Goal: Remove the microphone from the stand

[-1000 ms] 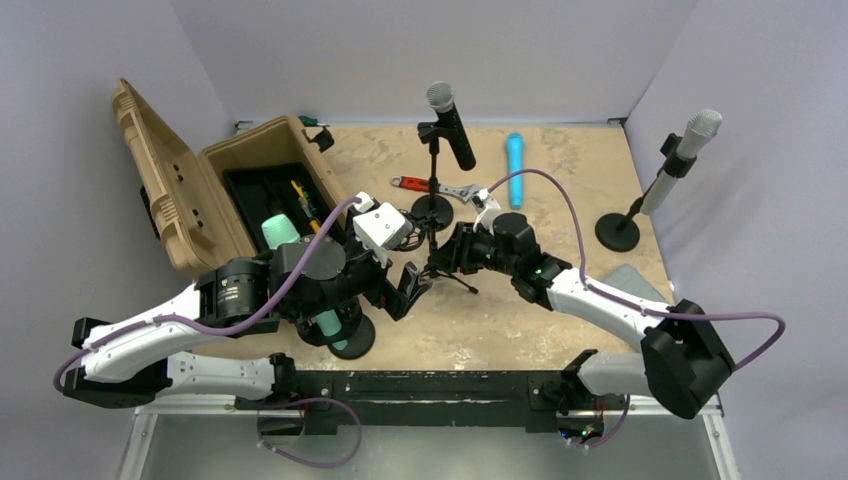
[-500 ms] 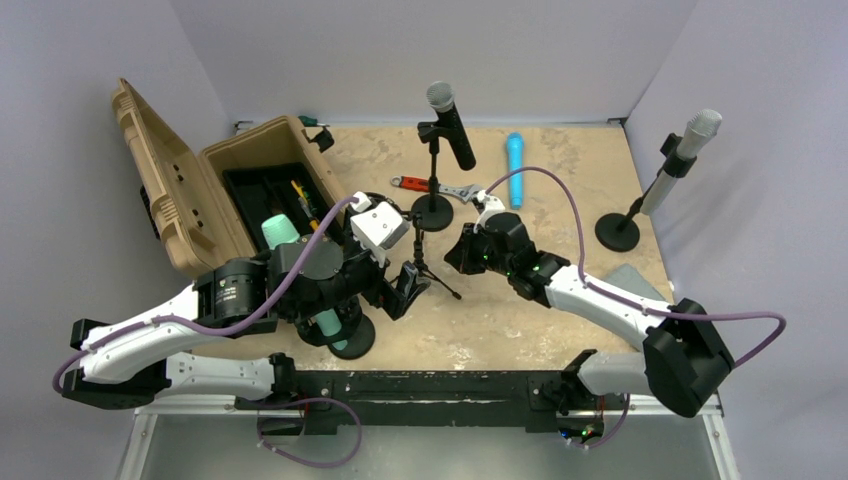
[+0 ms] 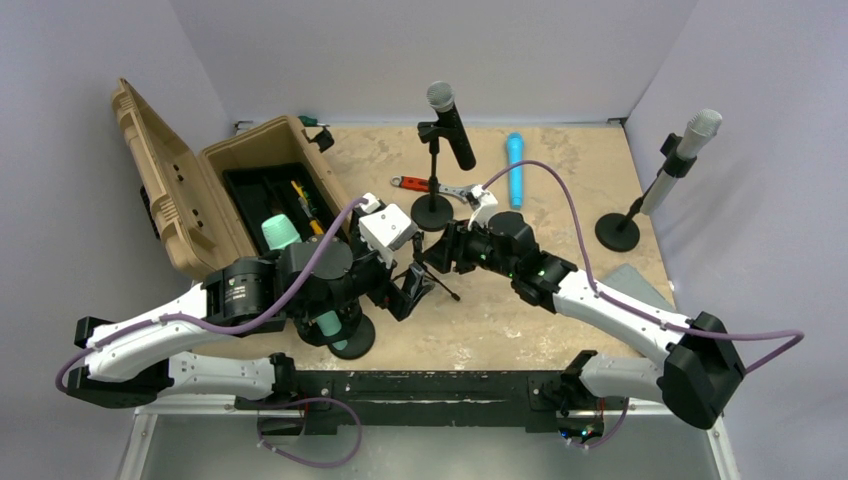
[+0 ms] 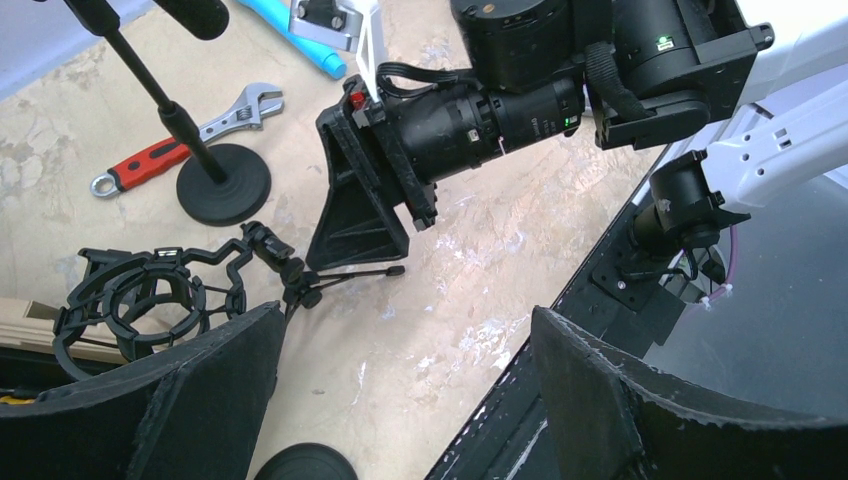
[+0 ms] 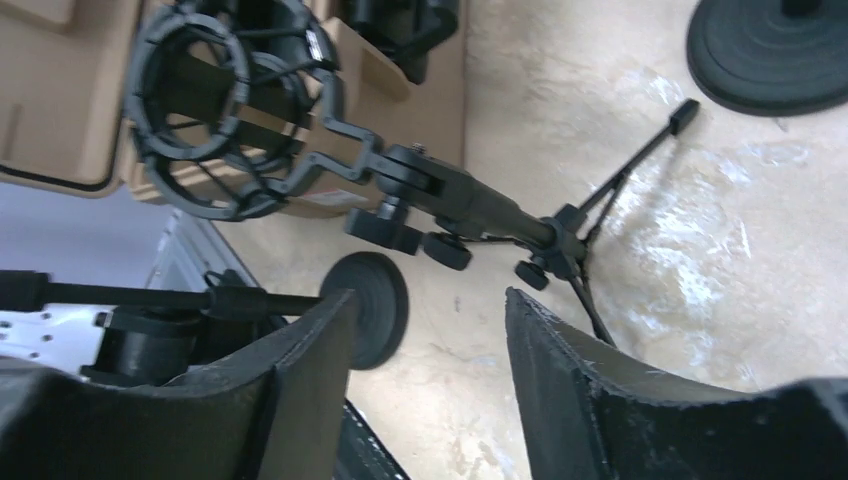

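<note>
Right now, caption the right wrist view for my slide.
Right wrist view: open fingers frame a small tripod stand and its black shock mount, with the tan case behind.

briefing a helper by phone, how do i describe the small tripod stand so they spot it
From the open tan case on the left, look right to the gap between the left tool and right tool. The small tripod stand is there, black, topped by a round wire cage. Unlike the other stands it has thin legs, no disc base and no microphone.
</note>
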You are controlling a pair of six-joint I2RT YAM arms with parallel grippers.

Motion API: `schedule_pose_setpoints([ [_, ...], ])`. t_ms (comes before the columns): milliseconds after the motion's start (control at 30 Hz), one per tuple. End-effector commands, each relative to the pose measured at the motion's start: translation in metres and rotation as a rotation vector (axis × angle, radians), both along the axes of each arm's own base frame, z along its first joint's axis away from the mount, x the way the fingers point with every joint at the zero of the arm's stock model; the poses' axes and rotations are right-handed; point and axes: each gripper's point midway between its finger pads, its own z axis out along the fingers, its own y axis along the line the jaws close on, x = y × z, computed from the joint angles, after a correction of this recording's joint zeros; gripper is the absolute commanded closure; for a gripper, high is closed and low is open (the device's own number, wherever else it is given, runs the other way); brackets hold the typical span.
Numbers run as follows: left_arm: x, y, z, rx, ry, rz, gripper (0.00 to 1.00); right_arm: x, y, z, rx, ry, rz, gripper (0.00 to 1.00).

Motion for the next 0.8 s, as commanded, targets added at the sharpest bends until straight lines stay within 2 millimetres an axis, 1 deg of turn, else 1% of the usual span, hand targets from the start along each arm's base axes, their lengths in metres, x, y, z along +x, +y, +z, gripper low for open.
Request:
schedule_pose_setpoints([
  [0,0.001,0.003,0.013,-0.055,0.000,0.014,0.09,-0.007,0.011,0.049,0.141,-0.147,0.081,0.42],
  [67,0.001,0.001,0.012,-0.057,0.000,0.010,0.09,-0.008,0.014,0.045,0.120,-0.169,0.107,0.41],
  [133,0.000,-0.001,0.012,-0.058,0.002,0.005,0.09,-0.006,0.019,0.028,0.048,-0.185,0.098,0.41],
  [200,0.001,-0.001,0.010,-0.054,0.001,0.004,0.09,-0.008,0.026,0.011,-0.031,-0.208,0.086,0.41],
  [267,0.001,0.000,0.009,-0.049,0.000,0.008,0.09,-0.013,0.034,-0.002,-0.074,-0.220,0.082,0.41],
  [300,0.001,0.001,0.010,-0.050,-0.001,0.010,0.09,-0.013,0.034,-0.007,-0.095,-0.222,0.062,0.41],
  [333,0.002,0.002,0.009,-0.047,-0.001,0.013,0.09,-0.011,0.032,-0.010,-0.112,-0.220,0.032,0.41],
  [400,0.001,0.006,0.009,-0.047,-0.002,0.020,0.09,-0.001,0.018,-0.020,-0.162,-0.203,-0.062,0.40],
  [467,0.001,0.010,0.008,-0.051,-0.004,0.025,0.09,0.000,0.012,-0.033,-0.210,-0.184,-0.073,0.40],
  [633,0.002,0.014,0.006,-0.049,-0.006,0.034,0.08,0.002,-0.012,-0.069,-0.382,-0.149,-0.107,0.39],
  [700,0.004,0.012,0.004,-0.049,-0.006,0.034,0.08,0.003,-0.014,-0.078,-0.378,-0.129,-0.087,0.38],
  [767,0.004,0.009,0.002,-0.049,-0.001,0.026,0.08,0.004,-0.011,-0.085,-0.350,-0.107,-0.058,0.38],
])
